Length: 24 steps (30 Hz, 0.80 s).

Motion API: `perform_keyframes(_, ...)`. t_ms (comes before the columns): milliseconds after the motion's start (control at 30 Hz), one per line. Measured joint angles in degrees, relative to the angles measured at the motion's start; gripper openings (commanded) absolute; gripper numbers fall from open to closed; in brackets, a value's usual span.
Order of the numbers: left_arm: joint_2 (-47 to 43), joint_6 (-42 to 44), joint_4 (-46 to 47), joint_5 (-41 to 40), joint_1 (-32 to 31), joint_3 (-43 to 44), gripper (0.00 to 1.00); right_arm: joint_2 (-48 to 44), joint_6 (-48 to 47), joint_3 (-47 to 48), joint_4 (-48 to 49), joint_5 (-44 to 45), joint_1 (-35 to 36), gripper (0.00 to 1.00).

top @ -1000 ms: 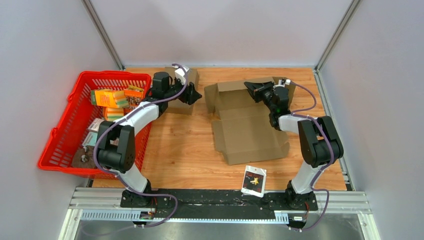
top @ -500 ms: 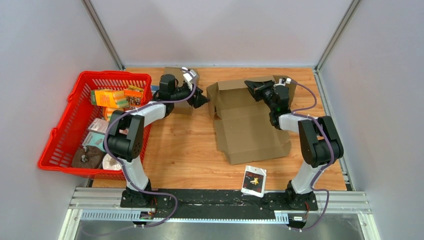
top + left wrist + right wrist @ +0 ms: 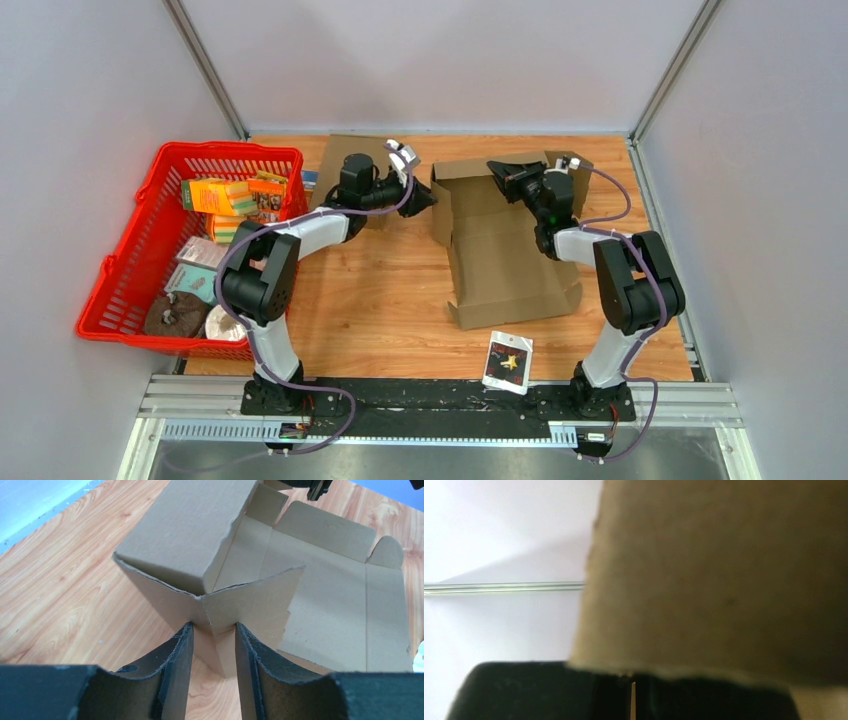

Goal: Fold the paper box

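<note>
The brown paper box [image 3: 505,260] lies half folded on the wooden table, its left wall raised and its front panel flat. My left gripper [image 3: 425,198] is at the box's back left corner. In the left wrist view that corner [image 3: 215,605] sits between my left gripper's [image 3: 212,627] fingers, and both fingertips [image 3: 186,630] touch cardboard. My right gripper [image 3: 500,172] is at the box's back edge, shut on the rear flap. In the right wrist view the flap [image 3: 724,570] rises straight out of the closed right gripper [image 3: 631,672] and fills most of the frame.
A red basket [image 3: 230,148] with several packets stands at the left. A flat cardboard piece [image 3: 340,150] lies at the back behind the left arm. A small printed packet [image 3: 508,360] lies near the front edge. Grey walls close in the table.
My left gripper has moved right from the flat cardboard to the box's corner and its jaws have narrowed. The box's left wall now stands up. The right gripper has kept its hold.
</note>
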Motion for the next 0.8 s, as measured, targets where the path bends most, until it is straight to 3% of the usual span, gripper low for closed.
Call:
perform_keyframes(200,-0.1,-1.3,0.9,-4.8,-2.9,0.0,0.48,0.0,0.5,-0.6,1.0,1.4,0.7,0.00)
perform_keyframes(333,-0.6,-1.6,0.9,-10.6,-4.3,-0.1,0.66,0.0,1.2,-1.7,1.9,3.2,0.8,0.00)
perform_keyframes(433,-1.2,-2.2,1.0,-15.1,-5.1,-0.8,0.72,0.0,1.9,-2.1,2.3,3.8,0.8,0.00)
perform_keyframes(633,-1.5,-6.1,0.3,-20.5,-6.1,-0.9,0.70,0.0,2.6,-2.2,2.5,4.6,1.2,0.00)
perform_keyframes(800,-1.5,-8.5,0.7,-31.3,-9.6,-0.7,0.67,-0.1,4.2,-3.0,2.7,6.9,1.4,0.00)
